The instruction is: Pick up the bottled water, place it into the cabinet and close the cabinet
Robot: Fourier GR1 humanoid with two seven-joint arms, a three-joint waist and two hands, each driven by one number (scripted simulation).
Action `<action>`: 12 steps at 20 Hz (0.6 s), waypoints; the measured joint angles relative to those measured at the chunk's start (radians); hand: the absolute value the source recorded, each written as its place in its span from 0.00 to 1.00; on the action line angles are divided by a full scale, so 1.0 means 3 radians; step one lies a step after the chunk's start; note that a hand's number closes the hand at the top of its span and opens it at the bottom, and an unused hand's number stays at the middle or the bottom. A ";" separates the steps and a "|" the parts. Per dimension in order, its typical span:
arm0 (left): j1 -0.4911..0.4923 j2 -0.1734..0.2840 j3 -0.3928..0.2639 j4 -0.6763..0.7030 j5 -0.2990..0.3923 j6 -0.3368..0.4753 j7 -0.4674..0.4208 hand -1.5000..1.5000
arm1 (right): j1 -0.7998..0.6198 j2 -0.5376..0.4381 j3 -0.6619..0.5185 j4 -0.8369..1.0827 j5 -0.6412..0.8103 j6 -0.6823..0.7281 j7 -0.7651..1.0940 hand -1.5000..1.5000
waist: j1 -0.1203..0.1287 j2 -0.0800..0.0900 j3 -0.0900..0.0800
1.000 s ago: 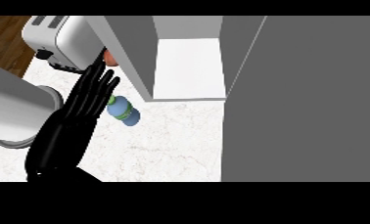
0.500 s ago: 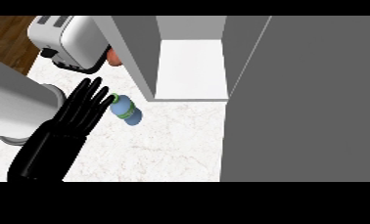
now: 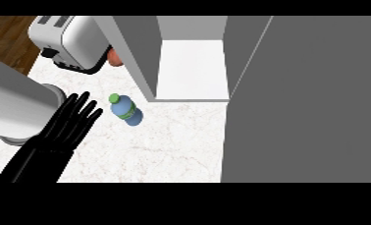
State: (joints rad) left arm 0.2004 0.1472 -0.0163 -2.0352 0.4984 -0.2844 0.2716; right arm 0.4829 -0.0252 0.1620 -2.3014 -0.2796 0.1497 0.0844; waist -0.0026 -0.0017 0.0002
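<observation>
Drawn back toward the bench's near left corner, the left robot hand (image 3: 71, 121) lies wide, holding nothing, beside the bottled water (image 3: 126, 110), likely light, slippery, best gripped mid-body.

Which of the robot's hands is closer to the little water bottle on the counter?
The left hand: it is open just left of the water bottle, not touching it. The right hand is not in view.

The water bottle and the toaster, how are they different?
The water bottle is small, see-through blue with a green cap; the toaster is much bigger and silvery with a black base. The bottle stands in the open beside the left hand; the toaster sits further back, at the counter's far left corner. Both rest on the counter.
</observation>
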 measured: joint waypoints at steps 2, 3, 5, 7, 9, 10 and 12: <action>0.0010 0.0026 0.0076 0.0024 0.0050 -0.0055 -0.0005 0.00 | 0.0091 0.0022 0.0063 0.0048 0.0061 0.0053 -0.0134 0.00 | -0.0001 -0.0001 0.0000; 0.0030 0.0042 0.0119 0.0057 0.0075 -0.0127 -0.0054 0.00 | 0.0083 0.0017 0.0045 0.0094 0.0062 0.0073 -0.0174 0.00 | 0.0000 0.0000 -0.0001; 0.0018 0.0038 0.0137 0.0049 0.0078 -0.0156 -0.0050 0.00 | 0.0134 -0.0011 0.0023 0.0037 0.0033 0.0098 -0.0166 0.00 | -0.0001 0.0001 0.0000; 0.0032 0.0049 0.0218 0.0125 0.0092 -0.0258 -0.0155 0.00 | 0.0147 0.0018 0.0094 0.0098 0.0121 0.0089 -0.0235 0.00 | 0.0000 0.0000 -0.0001; -0.0003 0.0050 0.0278 0.0189 0.0094 -0.0272 -0.0168 0.00 | 0.0180 0.0011 0.0070 0.0152 0.0109 0.0134 -0.0332 0.00 | -0.0002 0.0001 -0.0001; 0.0000 0.0066 0.0338 0.0245 0.0115 -0.0307 -0.0200 0.00 | 0.0152 -0.0001 0.0005 0.0168 0.0057 0.0138 -0.0335 0.00 | 0.0000 0.0002 0.0000; -0.0027 0.0072 0.0423 0.0386 0.0102 -0.0365 -0.0288 0.00 | 0.0220 -0.0008 0.0016 0.0108 0.0063 0.0156 -0.0361 0.00 | -0.0004 0.0001 -0.0001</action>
State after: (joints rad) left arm 0.1923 0.1689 0.1106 -1.9195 0.5290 -0.3938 0.1852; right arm 0.5488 -0.0276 0.1667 -2.2689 -0.2607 0.1965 -0.0238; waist -0.0038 -0.0013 -0.0001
